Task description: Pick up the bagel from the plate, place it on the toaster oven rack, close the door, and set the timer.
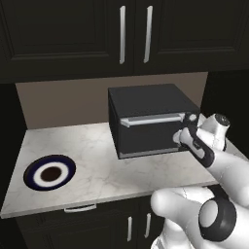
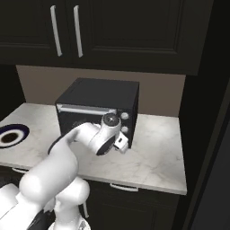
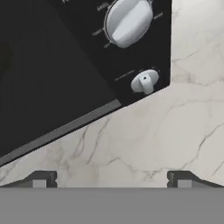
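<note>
Black and boxy, the toaster oven point(image 1: 151, 119) sits on the marble counter point(image 1: 97, 165) with its door point(image 1: 146, 135) up and shut, the long silver handle point(image 1: 151, 119) running level across the top edge, left to right along the oven's front. We've got the gripper point(image 3: 111, 180) right at the oven's knob side, its two finger tips point(image 3: 40, 179) set wide apart with nothing between them, looking down past a large knob point(image 3: 127, 22) and a smaller knob point(image 3: 145, 82) below it. Over at the counter's left end we see the plate point(image 1: 49, 172), well apart from the oven, its brown centre bare. The bagel and rack we can't make out behind that closed door.
</note>
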Controlling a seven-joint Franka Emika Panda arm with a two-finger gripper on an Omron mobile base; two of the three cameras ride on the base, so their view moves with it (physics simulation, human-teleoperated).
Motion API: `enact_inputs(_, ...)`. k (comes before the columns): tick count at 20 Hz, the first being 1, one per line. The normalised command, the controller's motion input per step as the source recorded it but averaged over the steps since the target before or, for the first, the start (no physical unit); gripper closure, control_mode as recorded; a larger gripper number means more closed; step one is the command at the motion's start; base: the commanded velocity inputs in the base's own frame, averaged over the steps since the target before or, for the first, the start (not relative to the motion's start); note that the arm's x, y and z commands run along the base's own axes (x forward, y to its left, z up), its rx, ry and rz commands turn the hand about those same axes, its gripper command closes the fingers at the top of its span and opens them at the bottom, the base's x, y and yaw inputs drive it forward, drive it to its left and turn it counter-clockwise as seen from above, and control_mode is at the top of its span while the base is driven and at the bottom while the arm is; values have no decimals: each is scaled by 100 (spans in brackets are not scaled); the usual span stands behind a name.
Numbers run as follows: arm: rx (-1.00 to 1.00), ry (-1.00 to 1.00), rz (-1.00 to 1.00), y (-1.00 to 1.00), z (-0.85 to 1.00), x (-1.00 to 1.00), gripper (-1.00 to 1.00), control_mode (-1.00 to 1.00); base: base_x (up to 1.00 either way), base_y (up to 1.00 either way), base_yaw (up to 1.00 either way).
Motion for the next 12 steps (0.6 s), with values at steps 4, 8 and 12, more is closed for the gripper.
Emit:
enact_inputs(4,-9,-3,11,-46,0,43,-100,-100,0,0,0)
enact_inputs(8,-8,4,14,-50,0,30,-100,-100,0,0,0)
enact_inputs(12,-5,10,18,-46,0,20,-100,-100,0,0,0)
